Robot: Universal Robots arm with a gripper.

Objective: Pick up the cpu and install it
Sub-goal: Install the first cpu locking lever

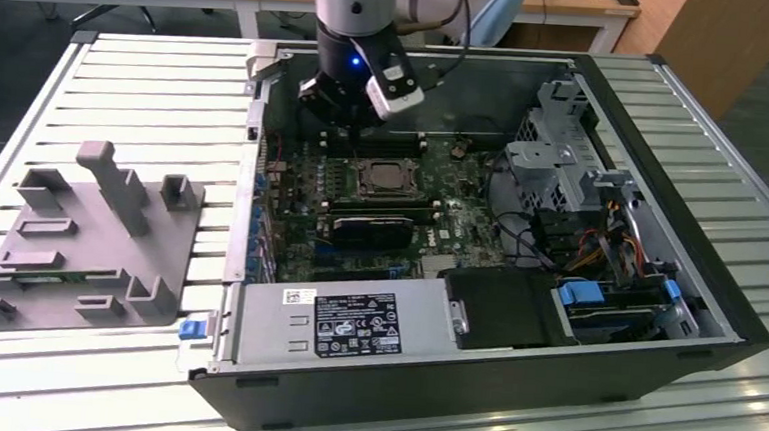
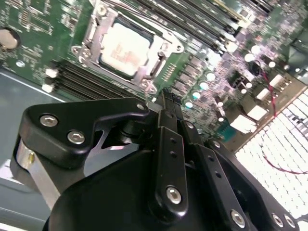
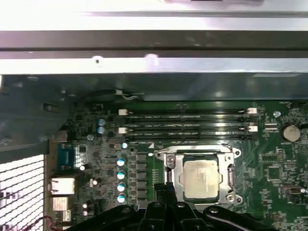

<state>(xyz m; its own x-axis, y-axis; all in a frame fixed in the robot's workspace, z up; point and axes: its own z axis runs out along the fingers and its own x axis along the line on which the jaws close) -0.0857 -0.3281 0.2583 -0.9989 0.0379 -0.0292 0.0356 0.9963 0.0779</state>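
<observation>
I see a slatted metal table (image 1: 125, 89) carrying an open black steel case (image 1: 698, 325), boxy and lying on its side. Inside it sits a green motherboard (image 1: 306, 233), crowded with small parts, and a grey drive cage (image 1: 556, 146) on the exterior view's right. Beside the case, on the exterior view's left, lies a grey plastic fixture (image 1: 82, 247) with upright posts. The cpu (image 1: 387, 179), square with a dull silver lid, sits in the metal socket frame (image 2: 91, 36), as both wrist views show (image 2: 124, 48) (image 3: 202, 179). My gripper (image 2: 166, 98) hangs just above the board beside the socket, its black fingers (image 2: 168, 139) pressed together, holding nothing.
</observation>
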